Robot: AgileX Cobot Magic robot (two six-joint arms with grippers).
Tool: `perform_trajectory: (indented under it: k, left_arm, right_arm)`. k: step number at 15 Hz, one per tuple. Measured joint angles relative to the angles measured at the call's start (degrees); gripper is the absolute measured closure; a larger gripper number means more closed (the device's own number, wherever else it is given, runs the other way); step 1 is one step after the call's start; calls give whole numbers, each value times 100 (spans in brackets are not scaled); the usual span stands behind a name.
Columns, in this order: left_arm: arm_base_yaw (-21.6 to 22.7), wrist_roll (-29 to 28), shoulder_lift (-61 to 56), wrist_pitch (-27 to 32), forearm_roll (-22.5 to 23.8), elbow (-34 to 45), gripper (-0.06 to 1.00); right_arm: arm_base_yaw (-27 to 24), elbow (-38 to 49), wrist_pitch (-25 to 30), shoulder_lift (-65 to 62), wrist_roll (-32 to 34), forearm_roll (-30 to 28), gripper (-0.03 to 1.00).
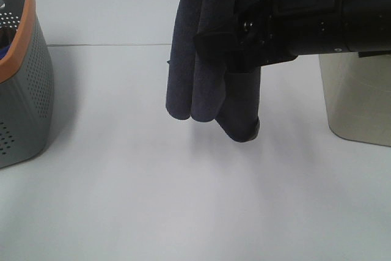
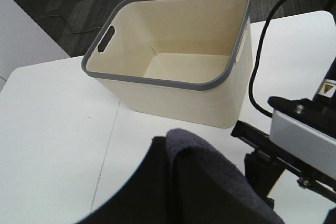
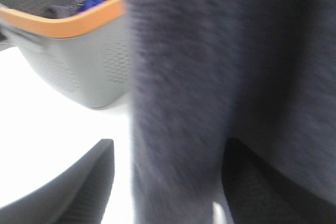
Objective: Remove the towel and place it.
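Note:
The dark navy-grey towel (image 1: 211, 41) hangs in folds above the middle of the white table, its lower end clear of the surface. Its top runs out of the exterior high view. In the left wrist view the towel (image 2: 210, 182) sits in my left gripper (image 2: 194, 200), which is shut on it; one dark finger (image 2: 139, 192) shows beside it. My right gripper (image 1: 223, 53) reaches in from the right at mid-height of the towel. In the right wrist view its fingers (image 3: 94, 182) stand wide apart with the towel (image 3: 210, 77) between them, so my right gripper (image 3: 168, 182) is open.
A grey perforated basket with an orange rim (image 1: 24, 90) stands at the left edge, with a blue item inside (image 3: 92, 1). A cream basket with a grey rim (image 2: 173, 103) stands at the right (image 1: 357, 99). The right arm (image 2: 294, 129) lies in front of it.

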Motion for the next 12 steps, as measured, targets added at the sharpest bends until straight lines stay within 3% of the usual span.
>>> perform_trajectory:
  k: [3, 6, 9, 12]
  left_arm:
    - [0, 0, 0, 74, 0, 0, 94]
    - [0, 0, 0, 115, 6, 0, 94]
    - [0, 0, 0, 115, 6, 0, 94]
    - [0, 0, 0, 120, 6, 0, 94]
  right_arm:
    - [11, -11, 831, 367, -46, 17, 36]
    - [11, -11, 1049, 693, -46, 34, 36]
    - [11, -11, 1627, 768, -46, 11, 36]
    - [11, -11, 1621, 894, -46, -29, 36]
